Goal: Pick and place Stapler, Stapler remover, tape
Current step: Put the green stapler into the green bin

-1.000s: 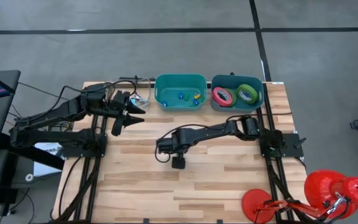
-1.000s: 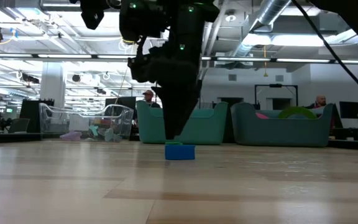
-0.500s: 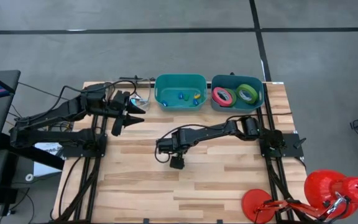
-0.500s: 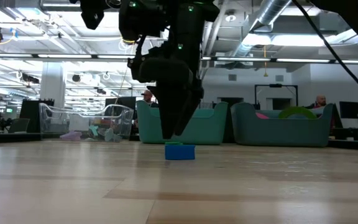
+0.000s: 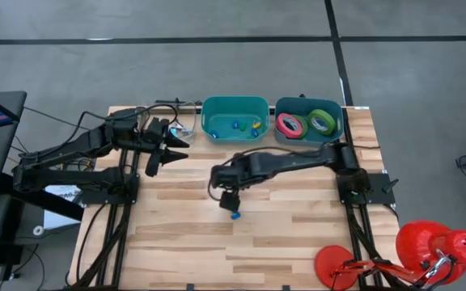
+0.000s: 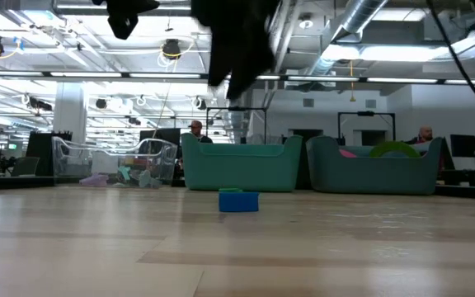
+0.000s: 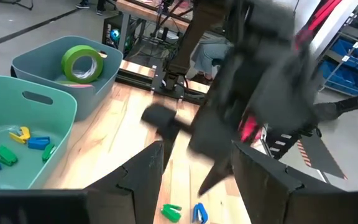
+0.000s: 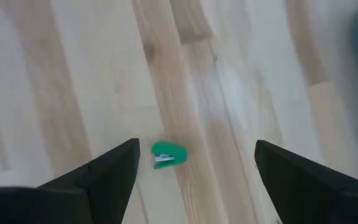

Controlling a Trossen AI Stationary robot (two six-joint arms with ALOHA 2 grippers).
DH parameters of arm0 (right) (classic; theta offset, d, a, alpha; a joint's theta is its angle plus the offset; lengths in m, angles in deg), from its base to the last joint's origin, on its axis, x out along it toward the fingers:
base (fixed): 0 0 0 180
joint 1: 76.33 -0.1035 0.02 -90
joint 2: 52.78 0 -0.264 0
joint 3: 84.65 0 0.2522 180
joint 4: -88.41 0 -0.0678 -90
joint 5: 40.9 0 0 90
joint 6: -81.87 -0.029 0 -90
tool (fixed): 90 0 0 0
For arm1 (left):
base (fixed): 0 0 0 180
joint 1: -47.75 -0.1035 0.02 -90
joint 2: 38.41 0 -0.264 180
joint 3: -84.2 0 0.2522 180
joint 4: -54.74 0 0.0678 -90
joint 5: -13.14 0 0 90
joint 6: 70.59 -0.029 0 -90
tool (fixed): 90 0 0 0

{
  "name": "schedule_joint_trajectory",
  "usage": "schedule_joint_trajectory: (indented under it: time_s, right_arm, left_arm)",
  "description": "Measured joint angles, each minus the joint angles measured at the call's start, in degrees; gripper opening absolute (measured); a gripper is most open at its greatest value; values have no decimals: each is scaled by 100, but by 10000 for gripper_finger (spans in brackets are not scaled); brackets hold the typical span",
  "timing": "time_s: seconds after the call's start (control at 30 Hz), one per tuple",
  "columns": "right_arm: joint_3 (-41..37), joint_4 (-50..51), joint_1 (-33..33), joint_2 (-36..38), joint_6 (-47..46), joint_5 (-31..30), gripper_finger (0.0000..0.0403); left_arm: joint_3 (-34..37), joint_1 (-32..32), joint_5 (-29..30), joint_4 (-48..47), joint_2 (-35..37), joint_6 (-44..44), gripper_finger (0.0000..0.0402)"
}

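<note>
A small green piece (image 8: 168, 155) and a small blue piece (image 5: 235, 215) lie side by side on the wooden table near its middle; whether each is a stapler or a stapler remover I cannot tell. In the low view they show as one blue and green lump (image 6: 238, 200). My right gripper (image 5: 230, 198) hangs open above them, fingers pointing down and touching nothing. A pink-red tape roll (image 5: 290, 124) and a green tape roll (image 5: 322, 121) lean tilted in the grey-blue bin (image 5: 280, 136). My left gripper (image 5: 176, 149) waits open and empty at the far left.
A teal bin (image 5: 211, 136) at the far edge holds several tiny coloured pieces (image 7: 17, 146). A clear container (image 5: 183, 129) stands left of it. A red lamp (image 5: 427, 246) sits at the near right corner. Bare wood lies toward the near edge.
My right gripper has risen from the table, where it stood low over the small pieces, and has turned a little while staying open. The blue and green pieces remain on the table where they were.
</note>
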Motion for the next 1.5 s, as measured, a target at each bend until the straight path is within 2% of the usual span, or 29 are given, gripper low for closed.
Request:
schedule_joint_trajectory:
  time_s: [0.13, 0.3, 0.47, 0.73, 0.87, 1.07, 1.27, 1.5]
  right_arm:
    - [0, 144, -79, 651, 13, 69, 287]
    - [0, 458, -171, 1481, 10, -1, 238]
    - [0, 649, -193, 2292, 8, -28, 168]
    - [0, 986, -189, 3215, 10, -70, 52]
    - [0, 1464, -189, 3549, -16, -402, 7]
    - [0, 1916, -156, 3922, -26, -810, 16]
    - [0, 2033, -33, 4142, -35, -808, 2]
    - [-4, 2340, 54, 4094, -35, -806, 3]
  left_arm:
    - [0, 0, -1, 15, -36, 0, 181]
    - [0, 1, 0, 103, -184, 0, 181]
    - [0, 126, 1, 531, -461, -74, 181]
    - [0, 520, -2, 1543, -1097, -1064, 181]
    - [-2, 706, 2, 1664, -1464, -1424, 189]
    - [-2, 1015, 243, 1699, -2065, -1878, 245]
    - [0, 1303, 301, 1696, -2697, -1938, 307]
    - [0, 1587, 339, 1718, -3494, -1934, 338]
